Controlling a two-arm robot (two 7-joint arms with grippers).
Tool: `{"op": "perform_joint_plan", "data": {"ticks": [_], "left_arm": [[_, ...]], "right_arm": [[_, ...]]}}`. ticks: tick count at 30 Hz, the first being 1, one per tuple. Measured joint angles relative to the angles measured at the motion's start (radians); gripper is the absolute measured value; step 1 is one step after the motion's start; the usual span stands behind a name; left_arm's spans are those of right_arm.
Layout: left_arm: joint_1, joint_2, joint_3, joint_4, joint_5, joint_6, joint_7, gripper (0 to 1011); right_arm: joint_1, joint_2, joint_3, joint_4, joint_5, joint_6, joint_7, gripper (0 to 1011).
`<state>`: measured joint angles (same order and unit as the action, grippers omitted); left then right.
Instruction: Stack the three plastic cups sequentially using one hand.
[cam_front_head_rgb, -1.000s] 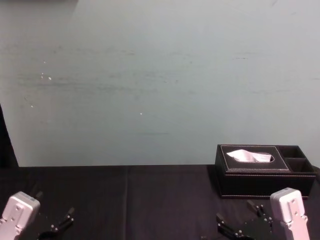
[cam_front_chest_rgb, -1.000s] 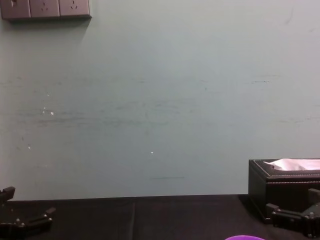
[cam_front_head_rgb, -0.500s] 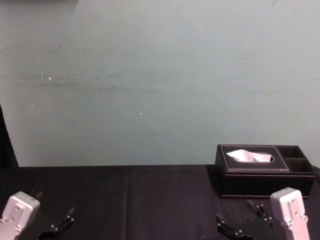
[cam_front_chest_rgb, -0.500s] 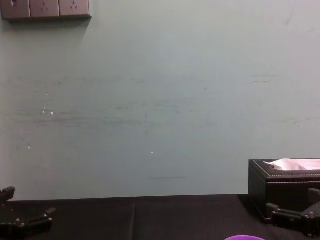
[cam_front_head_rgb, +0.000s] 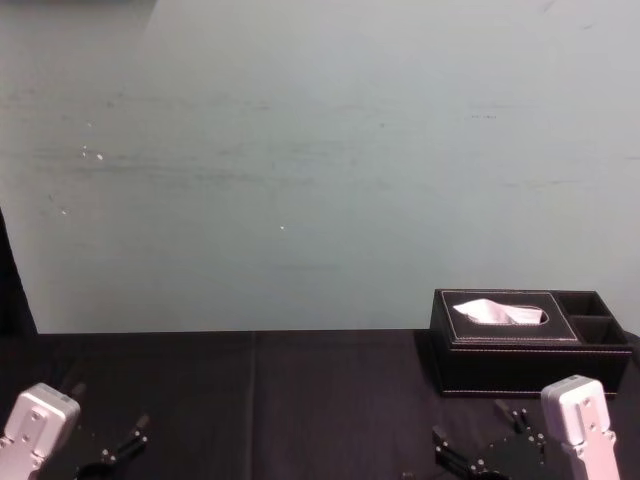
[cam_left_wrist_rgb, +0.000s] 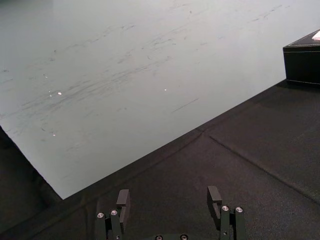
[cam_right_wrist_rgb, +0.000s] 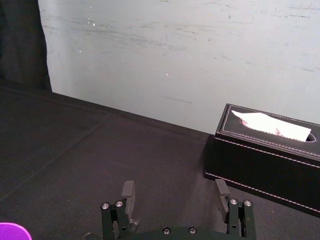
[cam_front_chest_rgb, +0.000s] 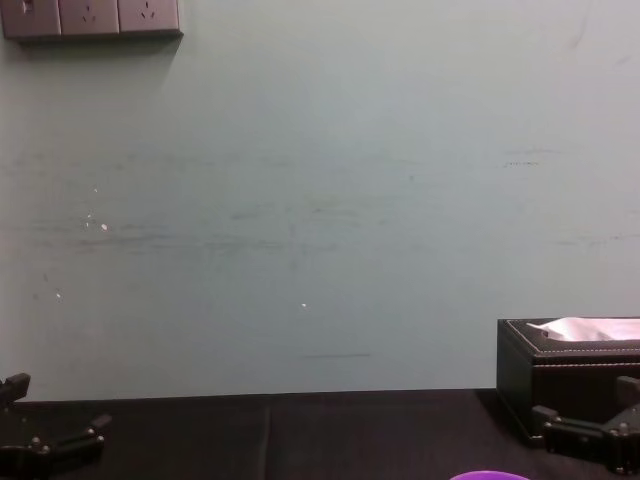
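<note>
1. The purple cup (cam_front_chest_rgb: 490, 475) sits nearest, at 8 o'clock from the right claw (cam_right_wrist_rgb: 174, 188). It is probably light, thin and slippery, so pinch one wall just under the rim.
2. The right claw and left claw (cam_left_wrist_rgb: 169, 193) hang spread and empty over the surface (cam_front_head_rgb: 300, 400).
3. The tissue box (cam_front_head_rgb: 530, 345) lies farther off, at 1 o'clock from the right claw.

Scuffed pale green wall (cam_front_chest_rgb: 320, 200) w/ sockets (cam_front_chest_rgb: 92, 17) up high — black-clothed table (cam_front_head_rgb: 300, 400) below

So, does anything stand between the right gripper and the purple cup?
Nothing visible does. The right gripper, open, hangs over bare black cloth, with the purple cup to its left. The tissue box sits beyond the gripper, off that line. The left gripper, open, is parked far left.
</note>
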<state>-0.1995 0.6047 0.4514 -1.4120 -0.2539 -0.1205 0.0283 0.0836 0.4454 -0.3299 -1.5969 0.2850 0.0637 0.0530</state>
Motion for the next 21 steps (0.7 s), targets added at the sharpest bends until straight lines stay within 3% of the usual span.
{"op": "perform_joint_plan", "data": {"ticks": [21], "left_arm": [[0.000,0.000,0.000,0.000,0.000,0.000,0.000,1010]], "right_arm": [[0.000,0.000,0.000,0.000,0.000,0.000,0.000,1003]]}}
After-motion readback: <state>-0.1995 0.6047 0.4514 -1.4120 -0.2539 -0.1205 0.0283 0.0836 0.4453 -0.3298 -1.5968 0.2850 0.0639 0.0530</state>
